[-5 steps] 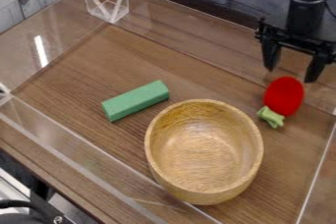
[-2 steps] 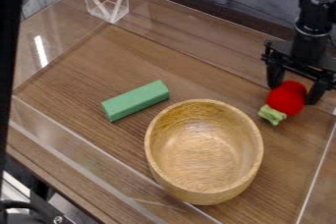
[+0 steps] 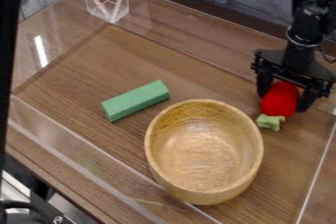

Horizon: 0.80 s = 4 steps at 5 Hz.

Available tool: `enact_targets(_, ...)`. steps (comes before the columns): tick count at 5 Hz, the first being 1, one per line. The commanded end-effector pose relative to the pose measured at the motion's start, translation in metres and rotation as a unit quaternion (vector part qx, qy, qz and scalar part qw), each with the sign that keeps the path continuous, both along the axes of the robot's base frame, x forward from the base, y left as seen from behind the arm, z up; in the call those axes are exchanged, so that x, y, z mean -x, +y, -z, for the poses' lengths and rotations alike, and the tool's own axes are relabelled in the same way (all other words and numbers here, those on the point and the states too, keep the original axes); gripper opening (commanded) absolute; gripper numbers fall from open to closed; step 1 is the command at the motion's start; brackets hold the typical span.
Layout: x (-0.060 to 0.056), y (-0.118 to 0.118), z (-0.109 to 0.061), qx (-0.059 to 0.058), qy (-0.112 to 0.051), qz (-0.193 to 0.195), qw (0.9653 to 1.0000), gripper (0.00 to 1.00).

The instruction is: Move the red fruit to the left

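Note:
The red fruit (image 3: 278,102) is a small strawberry-shaped toy with a light green cap (image 3: 270,122), lying on the wooden table at the right, just beyond the wooden bowl. My black gripper (image 3: 289,84) has come down from above and stands open, its fingers (image 3: 261,77) straddling the fruit on either side. Whether the fingers touch the fruit cannot be told. The gripper's body hides the top of the fruit.
A large wooden bowl (image 3: 197,182) sits at the front centre. A flat green block (image 3: 136,100) lies to its left. Clear plastic walls (image 3: 53,46) fence the table, with a clear folded stand (image 3: 108,4) at the back left.
The gripper has dropped lower and shifted slightly left, from above the fruit to around it. The fruit has shifted slightly; the bowl and block stay put.

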<state>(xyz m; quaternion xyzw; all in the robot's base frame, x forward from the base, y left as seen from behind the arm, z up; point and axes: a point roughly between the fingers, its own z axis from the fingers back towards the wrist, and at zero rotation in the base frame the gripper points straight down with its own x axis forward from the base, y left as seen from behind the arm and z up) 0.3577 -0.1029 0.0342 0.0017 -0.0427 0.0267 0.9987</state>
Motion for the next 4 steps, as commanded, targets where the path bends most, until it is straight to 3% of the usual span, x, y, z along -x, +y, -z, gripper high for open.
enact_targets(1,0.0,-0.009,-0.045,0.013,-0.051,-0.032,0.9981,1.0)
enact_targets(2,-0.002,-0.007,-0.038,0.009,-0.058,-0.065,0.9962,1.0)
enact_targets(3,-0.007,-0.004,-0.025,0.004,-0.06,-0.094,0.9938,0.0)
enact_targets(4,-0.001,-0.001,-0.021,-0.001,-0.062,-0.086,0.9944,1.0)
